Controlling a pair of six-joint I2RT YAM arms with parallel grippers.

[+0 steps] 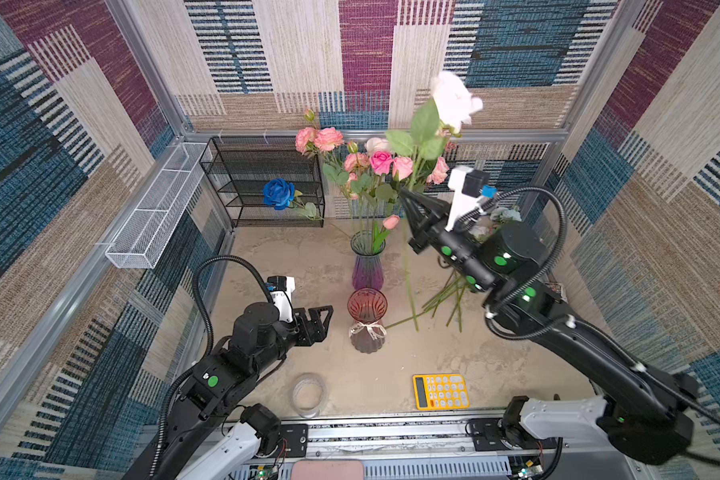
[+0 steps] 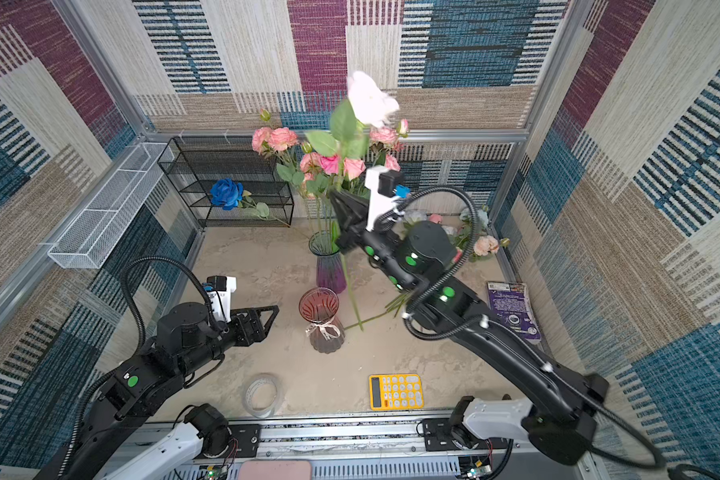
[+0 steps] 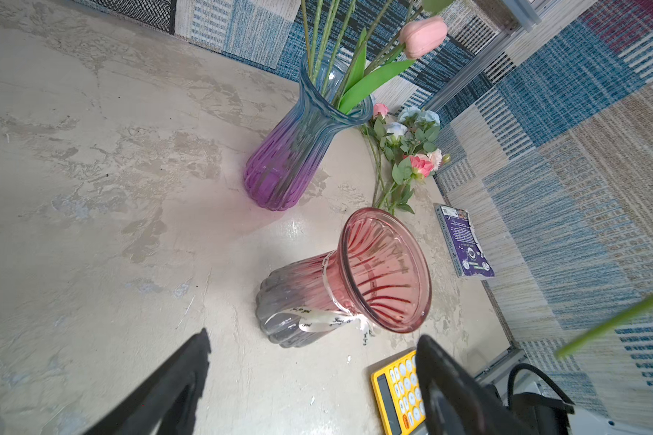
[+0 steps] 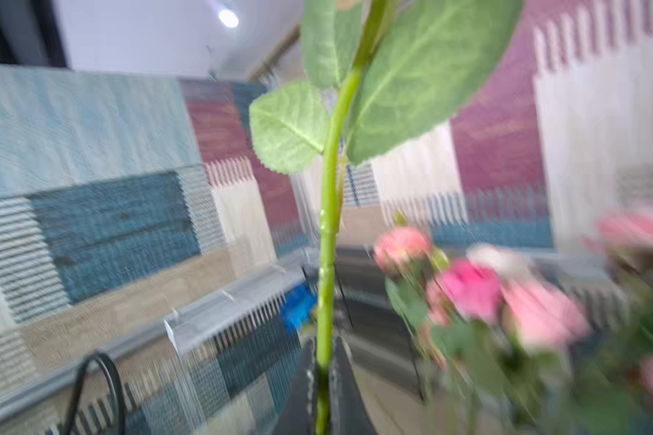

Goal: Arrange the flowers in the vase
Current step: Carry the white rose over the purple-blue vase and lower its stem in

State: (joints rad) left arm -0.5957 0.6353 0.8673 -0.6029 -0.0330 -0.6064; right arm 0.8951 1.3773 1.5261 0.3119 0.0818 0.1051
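On my left, the left end effector [image 1: 324, 324] hovers low over the table [image 1: 267, 257] with its jaws apart and nothing between them, aimed at the red glass vase [image 1: 366, 320], which stands empty. Behind it, the deep blue rose [image 1: 278, 193] lies on the black mesh rack [image 1: 242, 166], so that one is not yet collected.

In the middle, the purple-and-blue vase [image 1: 367, 266] already carries a cluster of pink roses [image 1: 381, 162] and a pink tulip bud [image 3: 423, 35]. I judge this to be the vase being filled.

Just right of it, the right end effector [image 1: 404, 193] is clamped on the stem of a white rose [image 1: 454, 97], held high and roughly upright. Its stem hangs down beside the purple-and-blue vase, not inside it, so insertion remains to be done.

Farther right, a loose bunch of pale blue, white and peach flowers [image 2: 481, 243] lies on the table, waiting. By my estimate I am around halfway.

What I cannot settle:
- The right arm covers most of the loose bunch in both top views, so I cannot count it.
- The stems in the filled vase overlap too much to count.
- The right wrist view is smeared and cuts off the white bloom.
- The white bloom is blurred in both top views.
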